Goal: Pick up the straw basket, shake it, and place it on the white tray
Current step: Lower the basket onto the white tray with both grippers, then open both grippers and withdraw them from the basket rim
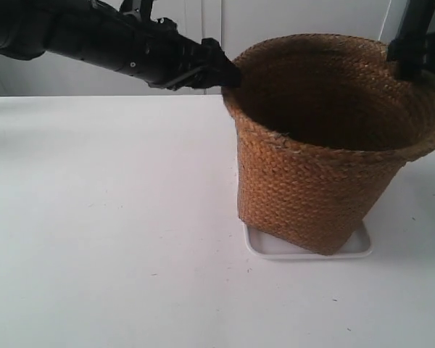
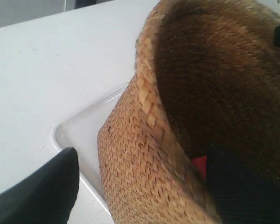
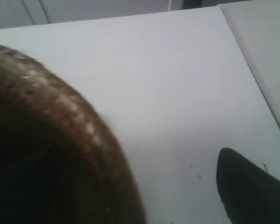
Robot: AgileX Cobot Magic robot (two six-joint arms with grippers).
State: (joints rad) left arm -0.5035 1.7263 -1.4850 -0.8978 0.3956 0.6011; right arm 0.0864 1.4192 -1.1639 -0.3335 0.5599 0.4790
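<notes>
The straw basket rests on the white tray and leans a little. The gripper of the arm at the exterior view's left is at the basket's braided rim; the other arm's gripper is at the opposite rim. In the left wrist view my left gripper is open astride the basket wall, its outer finger apart from the weave, above the tray. My right gripper is open too: one finger stands clear of the basket, the other is hidden.
The white table stretches wide on the exterior view's left and front. Its edge runs well away from the basket in the right wrist view. A pale wall or cabinet stands behind the table.
</notes>
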